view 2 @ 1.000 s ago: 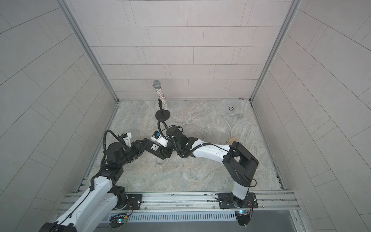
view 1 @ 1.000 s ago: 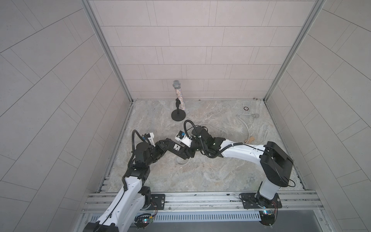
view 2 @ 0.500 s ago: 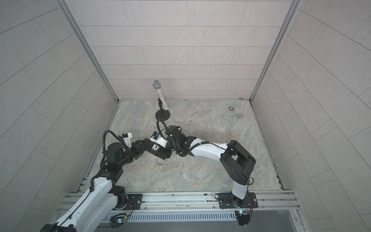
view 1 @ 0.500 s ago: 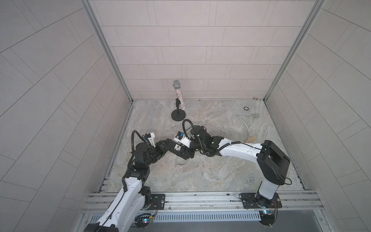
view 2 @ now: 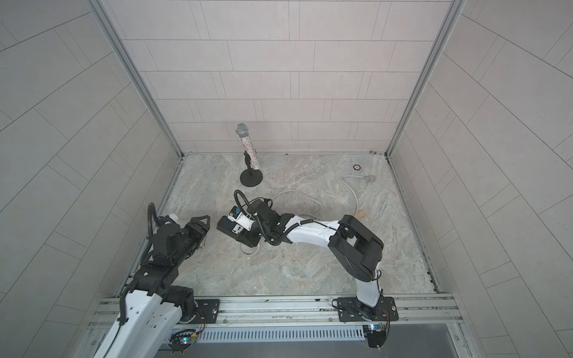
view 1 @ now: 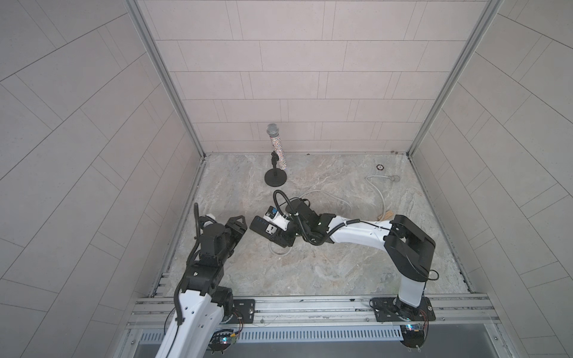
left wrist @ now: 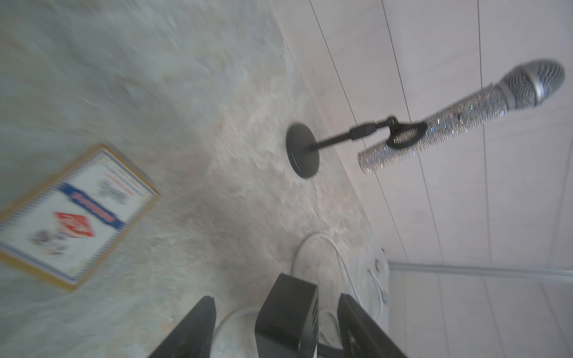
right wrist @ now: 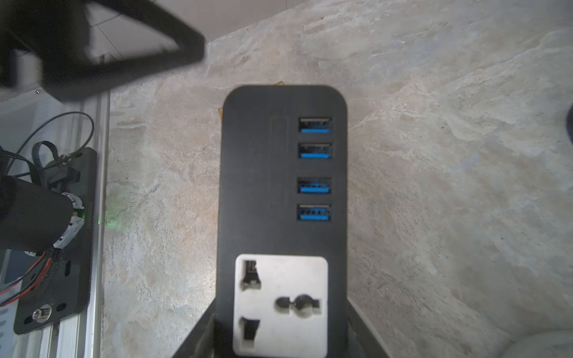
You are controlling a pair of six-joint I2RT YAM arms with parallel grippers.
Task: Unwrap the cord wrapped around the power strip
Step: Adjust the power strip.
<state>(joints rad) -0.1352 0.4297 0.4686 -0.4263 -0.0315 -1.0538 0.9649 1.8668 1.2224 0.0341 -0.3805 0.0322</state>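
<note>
The right hand (right wrist: 280,305) clamps the black power strip (view 1: 263,227) near its socket end at the centre of both top views, ports facing the camera; the left hand (view 1: 242,226), fingers spread and holding nothing, sits just left of it, not touching; the white cord (view 1: 384,201) trails over the bench (view 1: 310,272) toward the upper right.

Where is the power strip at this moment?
In a top view the power strip is left of centre, held by the right end effector, a small gap from the left end effector, nearer the camera than the microphone stand.
</note>
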